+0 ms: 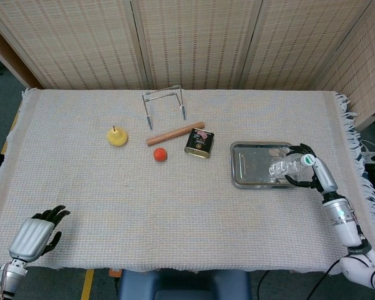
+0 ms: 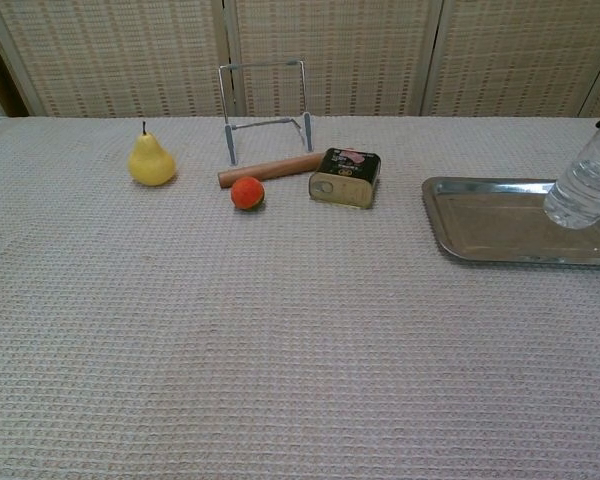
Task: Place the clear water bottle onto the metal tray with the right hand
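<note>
The clear water bottle (image 1: 285, 166) with a green cap is tilted over the right end of the metal tray (image 1: 250, 169), and my right hand (image 1: 312, 172) grips it near the neck. In the chest view the water bottle (image 2: 586, 186) leans in from the right edge, its base low over the metal tray (image 2: 490, 225); I cannot tell if it touches. Only a dark fingertip of the hand shows there. My left hand (image 1: 32, 234) hovers over the table's near left corner, holding nothing, fingers loosely apart.
A yellow pear (image 1: 117, 135), a small orange ball (image 1: 160, 154), a wooden rod (image 1: 175, 133), a dark tin can (image 1: 199, 142) and a wire rack (image 1: 164, 104) sit at the table's middle back. The fringed table edge (image 1: 356, 156) lies right of the tray.
</note>
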Controlling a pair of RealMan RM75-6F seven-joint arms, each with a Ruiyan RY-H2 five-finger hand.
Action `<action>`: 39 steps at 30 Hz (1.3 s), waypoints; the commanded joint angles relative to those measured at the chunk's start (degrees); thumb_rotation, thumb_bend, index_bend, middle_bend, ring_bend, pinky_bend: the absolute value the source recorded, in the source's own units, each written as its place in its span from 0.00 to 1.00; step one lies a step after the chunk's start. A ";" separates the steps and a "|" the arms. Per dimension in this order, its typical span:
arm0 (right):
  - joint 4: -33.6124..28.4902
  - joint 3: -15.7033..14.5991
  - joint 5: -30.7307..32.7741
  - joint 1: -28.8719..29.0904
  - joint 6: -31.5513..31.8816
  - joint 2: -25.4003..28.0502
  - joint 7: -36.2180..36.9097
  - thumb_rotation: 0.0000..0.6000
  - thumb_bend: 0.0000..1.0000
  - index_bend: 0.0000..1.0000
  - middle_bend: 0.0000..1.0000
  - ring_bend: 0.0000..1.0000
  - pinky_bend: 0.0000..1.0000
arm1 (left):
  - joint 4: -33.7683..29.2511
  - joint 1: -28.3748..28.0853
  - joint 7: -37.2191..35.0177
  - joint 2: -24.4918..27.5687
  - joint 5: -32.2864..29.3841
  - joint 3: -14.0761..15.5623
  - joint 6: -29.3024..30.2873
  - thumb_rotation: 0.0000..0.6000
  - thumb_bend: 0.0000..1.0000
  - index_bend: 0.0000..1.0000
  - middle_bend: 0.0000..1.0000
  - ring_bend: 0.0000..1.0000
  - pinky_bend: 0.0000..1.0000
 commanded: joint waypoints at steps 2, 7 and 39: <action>3.77 0.18 0.15 0.86 -0.92 -1.62 1.35 1.00 0.03 0.50 0.19 0.00 0.27 | -0.07 0.08 0.50 -0.14 -0.07 0.00 0.12 1.00 0.50 0.23 0.17 0.26 0.42; 9.47 -0.69 -0.92 2.43 -3.20 -3.63 7.88 1.00 0.03 0.50 0.19 0.00 0.27 | -0.24 0.04 1.30 -0.32 0.17 0.24 -0.08 1.00 0.50 0.23 0.17 0.26 0.42; 21.49 -7.96 -7.10 5.17 -2.86 -9.69 15.97 1.00 0.03 0.00 0.00 0.00 0.05 | -0.27 -0.12 1.27 -0.20 -0.47 0.22 -0.50 1.00 0.50 0.23 0.17 0.26 0.42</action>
